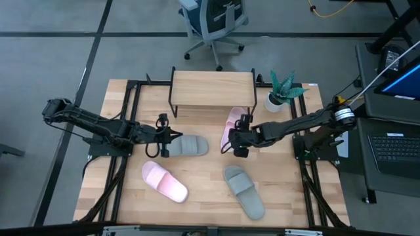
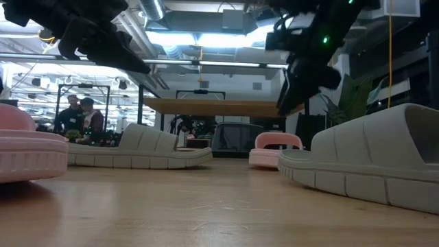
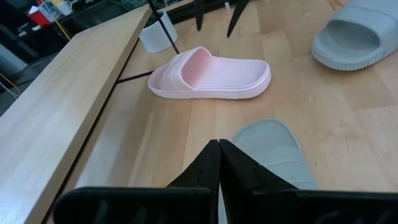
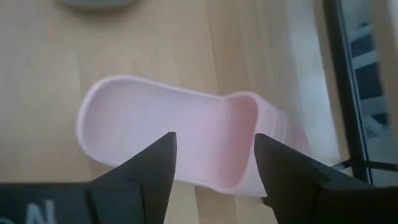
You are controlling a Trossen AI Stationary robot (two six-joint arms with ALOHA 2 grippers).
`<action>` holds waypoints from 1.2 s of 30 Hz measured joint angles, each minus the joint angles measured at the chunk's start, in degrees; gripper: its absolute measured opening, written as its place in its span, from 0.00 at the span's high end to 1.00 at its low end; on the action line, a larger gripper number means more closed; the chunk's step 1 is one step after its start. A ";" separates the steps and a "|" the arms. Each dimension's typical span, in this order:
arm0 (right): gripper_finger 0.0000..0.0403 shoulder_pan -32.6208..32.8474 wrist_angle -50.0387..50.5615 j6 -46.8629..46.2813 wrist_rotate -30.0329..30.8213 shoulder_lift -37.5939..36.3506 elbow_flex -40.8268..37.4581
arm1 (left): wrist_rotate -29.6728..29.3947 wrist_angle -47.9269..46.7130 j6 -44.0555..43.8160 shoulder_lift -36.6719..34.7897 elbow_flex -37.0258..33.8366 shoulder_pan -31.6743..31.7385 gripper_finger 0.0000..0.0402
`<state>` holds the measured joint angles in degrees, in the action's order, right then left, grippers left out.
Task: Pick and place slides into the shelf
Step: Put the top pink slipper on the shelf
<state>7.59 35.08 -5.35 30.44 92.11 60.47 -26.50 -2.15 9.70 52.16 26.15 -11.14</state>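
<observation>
Right hand (image 4: 213, 158) agape above pink slide (image 4: 186, 137)

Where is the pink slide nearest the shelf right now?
In the high view that pink slide lies on the table beside the shelf's right legs, directly under the open right gripper, with the potted plant farther right.

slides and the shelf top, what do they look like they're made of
The slides, such as the pink one and the grey-green one, look like soft moulded foam: matte, thick, rounded edges, ribbed soles. The shelf top looks like light wood with visible grain, on thin black legs, probably metal.
</observation>
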 joint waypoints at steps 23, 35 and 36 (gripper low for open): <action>0.56 -7.42 -0.62 -3.36 4.03 5.86 -0.07 | 0.00 -1.50 0.02 -0.02 -0.02 0.00 1.00; 0.57 -9.11 -0.40 -3.31 2.62 5.86 -0.07 | 0.00 -2.26 0.02 -0.02 -0.02 0.00 1.00; 0.57 -9.20 -0.42 -3.33 2.62 5.94 -0.07 | 0.00 -2.27 0.00 -0.02 -0.02 0.00 1.00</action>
<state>-1.61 34.66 -8.69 33.06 98.05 60.40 -26.50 -4.43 9.69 52.14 26.13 -11.14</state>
